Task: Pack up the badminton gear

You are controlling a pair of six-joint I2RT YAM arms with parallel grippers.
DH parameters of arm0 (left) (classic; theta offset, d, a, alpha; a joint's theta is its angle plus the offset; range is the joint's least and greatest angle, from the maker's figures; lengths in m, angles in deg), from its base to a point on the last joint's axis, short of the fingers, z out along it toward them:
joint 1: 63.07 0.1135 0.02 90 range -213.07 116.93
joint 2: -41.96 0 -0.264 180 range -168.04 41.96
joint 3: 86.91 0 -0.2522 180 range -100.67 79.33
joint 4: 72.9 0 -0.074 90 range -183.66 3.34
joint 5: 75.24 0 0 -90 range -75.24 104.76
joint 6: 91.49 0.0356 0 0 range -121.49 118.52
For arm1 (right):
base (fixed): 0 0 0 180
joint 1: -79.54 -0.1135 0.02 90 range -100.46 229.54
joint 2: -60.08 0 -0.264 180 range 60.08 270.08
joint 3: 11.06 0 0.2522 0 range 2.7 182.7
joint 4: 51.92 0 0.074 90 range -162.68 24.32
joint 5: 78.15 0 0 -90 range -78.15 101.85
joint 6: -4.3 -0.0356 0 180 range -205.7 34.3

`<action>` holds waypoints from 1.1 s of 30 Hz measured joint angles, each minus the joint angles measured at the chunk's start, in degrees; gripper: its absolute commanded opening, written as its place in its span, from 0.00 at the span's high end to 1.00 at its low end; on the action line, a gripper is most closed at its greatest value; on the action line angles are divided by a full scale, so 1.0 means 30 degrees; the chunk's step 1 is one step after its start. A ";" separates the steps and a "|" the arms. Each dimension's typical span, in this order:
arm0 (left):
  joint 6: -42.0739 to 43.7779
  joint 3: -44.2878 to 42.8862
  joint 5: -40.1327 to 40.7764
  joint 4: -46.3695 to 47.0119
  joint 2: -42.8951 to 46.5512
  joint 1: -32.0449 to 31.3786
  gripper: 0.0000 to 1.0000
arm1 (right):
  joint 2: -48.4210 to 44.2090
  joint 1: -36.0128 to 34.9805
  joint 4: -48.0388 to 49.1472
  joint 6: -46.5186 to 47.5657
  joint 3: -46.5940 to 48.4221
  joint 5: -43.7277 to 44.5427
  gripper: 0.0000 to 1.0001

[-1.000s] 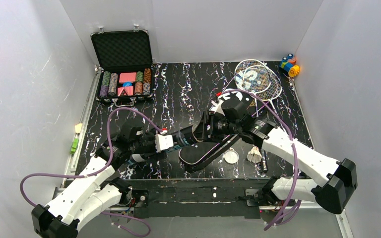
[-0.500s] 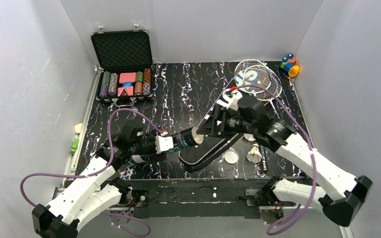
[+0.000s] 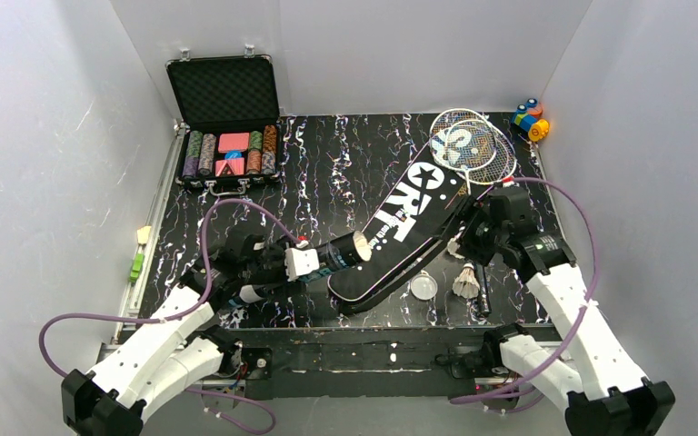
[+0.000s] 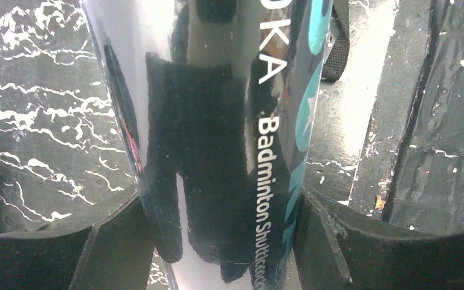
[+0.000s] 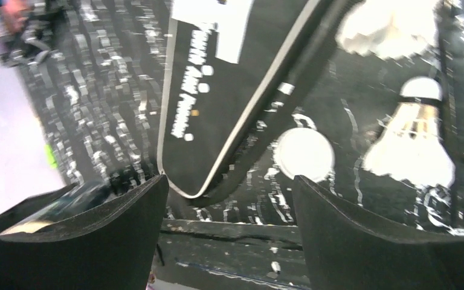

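Note:
The long dark tube (image 3: 344,250) with teal lettering lies across my left gripper (image 3: 318,258), which is shut on it; its open end touches the bag's left edge. In the left wrist view the tube (image 4: 217,121) fills the gap between both fingers (image 4: 332,241). The black bag (image 3: 400,218) lies slanted across the table's middle. My right gripper (image 3: 471,242) hovers open at the bag's right edge, holding nothing (image 5: 229,199). Two shuttlecocks (image 3: 466,282) (image 3: 455,248) and a white round lid (image 3: 424,287) lie near it. Two silver rackets (image 3: 468,145) rest at the back right.
An open black case of poker chips (image 3: 227,136) stands at the back left. Colourful toy blocks (image 3: 531,119) sit in the back right corner. A dark racket handle (image 3: 482,295) runs toward the front edge. White walls close in the table on three sides.
My right arm has pulled back to the right off the bag, and its jaws have opened wider. The bag's lettering now shows uncovered. The left arm and tube have not moved.

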 measured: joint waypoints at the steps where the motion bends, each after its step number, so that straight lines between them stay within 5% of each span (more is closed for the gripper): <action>1: -0.0044 0.0102 0.0153 0.0007 -0.0058 -0.0007 0.97 | 0.0168 0.0299 -0.0073 -0.0211 -0.0816 0.0262 0.15; 8: -0.0197 0.0168 0.0692 0.0219 -0.0321 -0.0015 0.96 | 0.2025 0.1574 0.0481 -0.1770 -0.2718 0.1894 0.14; 20: -0.0109 0.0168 0.1129 0.0583 -0.0328 -0.0015 0.96 | 0.5617 0.2229 0.3220 -0.4422 -0.3249 0.4830 0.27; 25: -0.0182 0.0168 0.1173 0.0794 -0.0364 -0.0015 0.95 | 0.7380 0.2229 0.3854 -0.5209 -0.3249 0.5581 0.50; 33: -0.0321 0.0168 0.1202 0.0852 -0.0372 -0.0015 0.95 | 0.8502 0.2244 0.4612 -0.5610 -0.3235 0.6390 0.66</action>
